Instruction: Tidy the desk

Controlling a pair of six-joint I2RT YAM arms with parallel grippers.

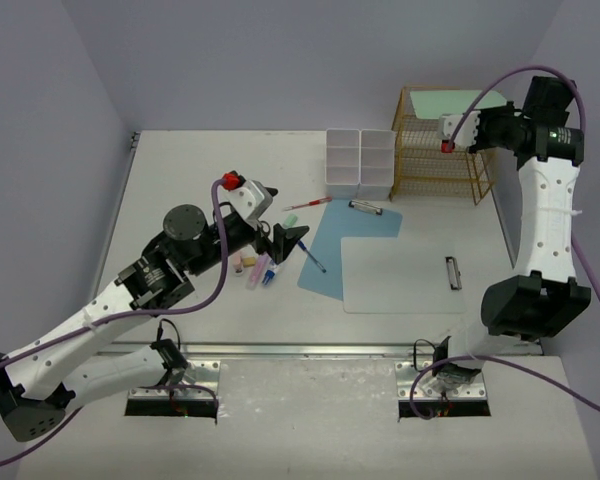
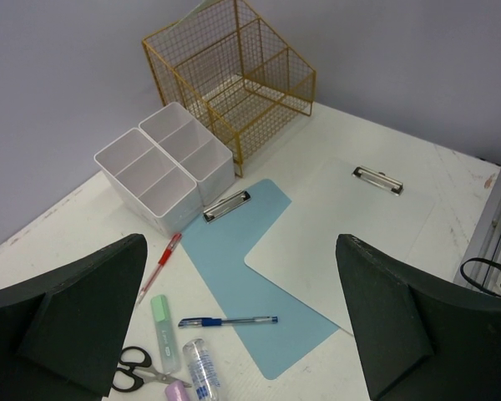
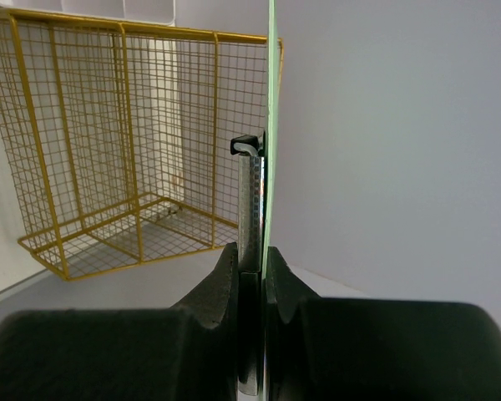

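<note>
On the white desk lie a blue clipboard and, overlapping it, a white clipboard. A blue pen, a red pen, a green highlighter, scissors and a small clear bottle lie left of them. My left gripper hovers open above these small items, holding nothing. My right gripper is shut on the clip end of a green clipboard, held upright on edge at the gold wire rack.
A white compartmented organizer box stands left of the rack at the back of the desk. A metal rail runs along the near edge. Grey walls close in behind and on both sides.
</note>
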